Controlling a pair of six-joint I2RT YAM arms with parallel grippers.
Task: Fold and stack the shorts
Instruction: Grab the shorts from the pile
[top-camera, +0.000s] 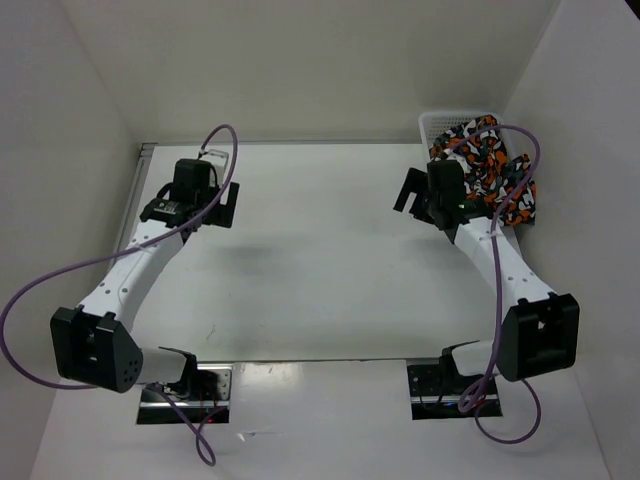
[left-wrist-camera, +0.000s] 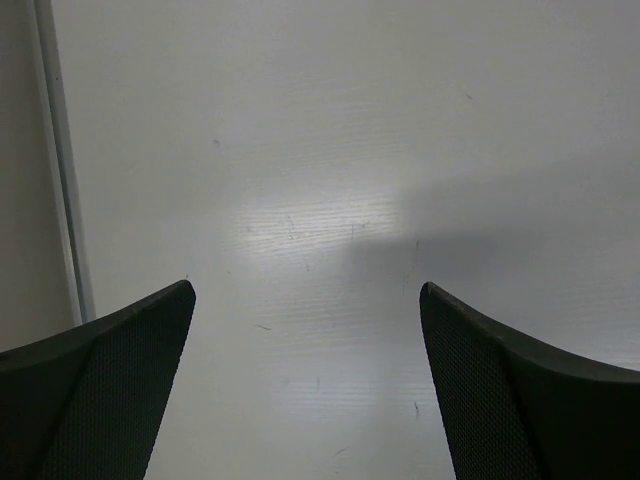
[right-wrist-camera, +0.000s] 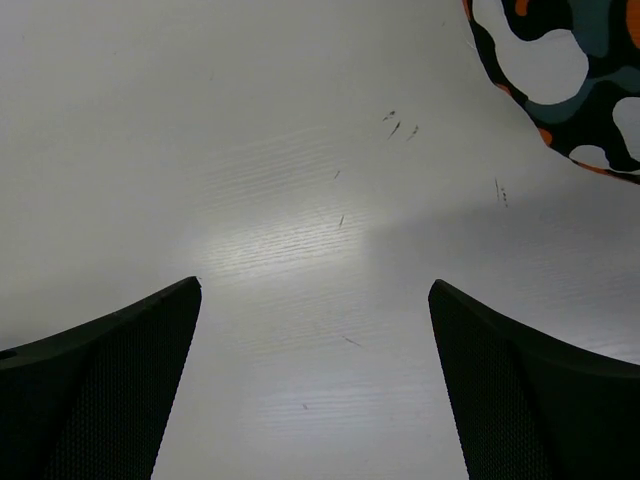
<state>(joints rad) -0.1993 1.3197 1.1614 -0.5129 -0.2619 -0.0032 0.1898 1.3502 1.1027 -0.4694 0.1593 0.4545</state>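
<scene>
Left arm (top-camera: 140, 265) and right arm (top-camera: 505, 270) reaching forward — left gripper (left-wrist-camera: 307, 290), right gripper (right-wrist-camera: 315, 285), jaws spread wide.

I find no word, number, label or sign that I can read anywhere in my three views.

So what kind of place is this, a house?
Likely a robot lab booth, not a house: a white table boxed by plain walls, a left arm and right arm bolted on it, shorts spilling from a basket.

shorts (top-camera: 482, 152) heaped in basket (top-camera: 440, 122) at far right corner of table (top-camera: 320, 270).
</scene>
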